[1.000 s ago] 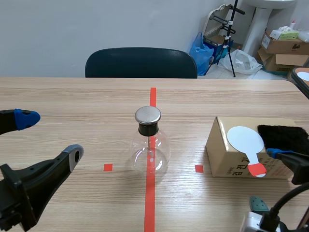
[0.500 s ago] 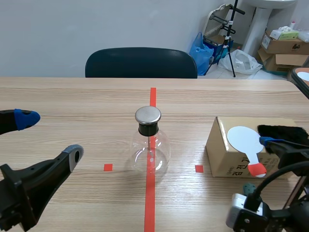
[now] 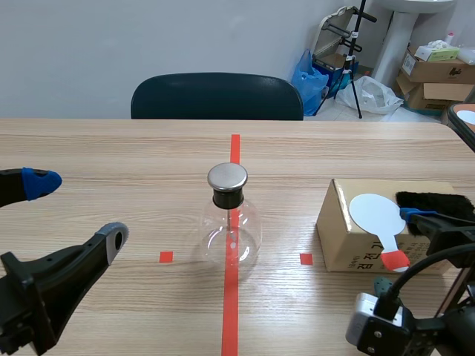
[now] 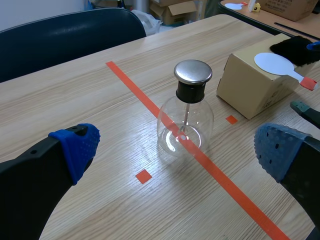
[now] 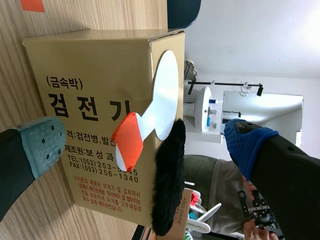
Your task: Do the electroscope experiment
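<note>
White paddle (image 5: 165, 95) with an orange handle (image 5: 126, 146) lies on the box (image 5: 85, 70), between the wide-open fingers of the right tool (image 5: 145, 144). The glass flask (image 4: 186, 122) stands ahead of the left tool (image 4: 177, 149), also wide open. It looks like grab time: next, close gently on that handle.

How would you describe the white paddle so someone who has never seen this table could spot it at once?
On the wooden table, find the cardboard box to the right of the glass flask, seen from the robot. Lying on its top is the paddle: a flat white disc with an orange-red handle tip, unlike the shaggy black fur pad beside it.
</note>
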Motion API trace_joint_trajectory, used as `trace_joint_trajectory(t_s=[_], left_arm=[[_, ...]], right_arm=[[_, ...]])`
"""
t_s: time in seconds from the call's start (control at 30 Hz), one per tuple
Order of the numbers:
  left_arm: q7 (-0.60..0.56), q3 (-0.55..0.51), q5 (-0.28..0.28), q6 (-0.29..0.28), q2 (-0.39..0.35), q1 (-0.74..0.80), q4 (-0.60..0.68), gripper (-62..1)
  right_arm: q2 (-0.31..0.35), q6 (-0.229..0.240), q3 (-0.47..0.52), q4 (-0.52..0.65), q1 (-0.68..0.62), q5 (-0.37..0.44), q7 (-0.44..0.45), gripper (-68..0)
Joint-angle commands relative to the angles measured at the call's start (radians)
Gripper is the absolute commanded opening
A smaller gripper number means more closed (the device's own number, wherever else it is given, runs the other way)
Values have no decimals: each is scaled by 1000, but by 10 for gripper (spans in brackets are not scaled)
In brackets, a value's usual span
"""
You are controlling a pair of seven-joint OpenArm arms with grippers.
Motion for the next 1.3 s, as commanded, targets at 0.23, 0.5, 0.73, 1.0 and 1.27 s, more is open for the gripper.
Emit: trace_joint_trajectory(t_s=[0.23,0.5,0.73,1.0,1.27], left_arm=[[-10,-3,-6,-1,0,0,16,14],[-10,-3,-6,-1,0,0,16,14],[-10,-3,-6,-2,0,0,16,14],[-10,-3,-6,-2,0,0,16,14],[-10,-3,-6,-2,0,0,16,14]], right_arm=[[8,-15,2,6,15,-9,-5,4],[8,-15,2,6,15,-13,-5,-105],[8,-15,2,6,15,-16,-12,-345],[8,-15,2,6,15,-16,-12,-626],[8,-15,2,6,15,-16,-11,-664]])
